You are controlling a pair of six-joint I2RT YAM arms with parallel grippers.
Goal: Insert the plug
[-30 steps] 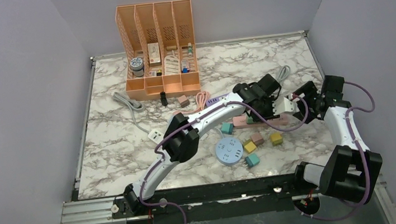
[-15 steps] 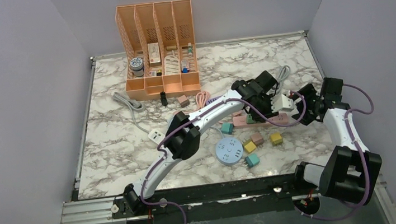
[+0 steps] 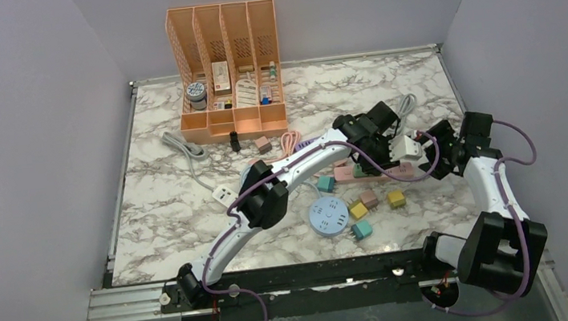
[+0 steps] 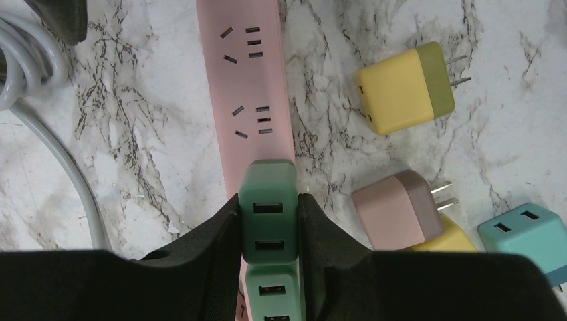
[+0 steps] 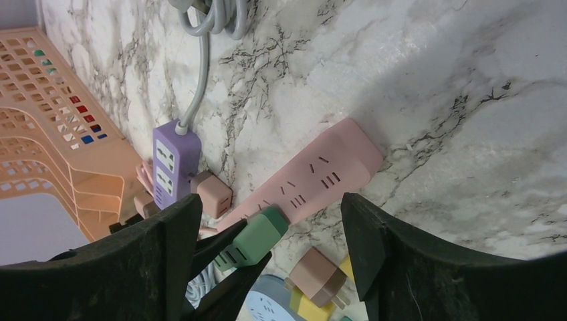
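A green plug (image 4: 267, 210) is pinched between the black fingers of my left gripper (image 4: 268, 221), which is shut on it. It hangs over the near end of the pink power strip (image 4: 251, 80), whose sockets further along are bare. A lighter green block (image 4: 274, 294) with ports shows just behind it between the fingers. In the right wrist view the plug (image 5: 257, 237) tilts with its dark end against the strip (image 5: 321, 177). My right gripper (image 5: 271, 200) is open and holds nothing, hovering over the strip's right end. From above, both grippers (image 3: 362, 166) (image 3: 430, 161) meet at the strip (image 3: 383, 172).
Loose yellow (image 4: 401, 90), mauve (image 4: 398, 214) and teal (image 4: 525, 234) plugs lie in front of the strip. A round blue socket hub (image 3: 328, 218) sits nearer the arms. A purple strip (image 5: 175, 164), grey cable (image 4: 40, 114) and orange organiser (image 3: 227, 62) lie behind.
The left wrist, with the plug, shifted slightly toward the back of the table and the right gripper slightly toward the front, then both held still. The right jaws narrowed a little.
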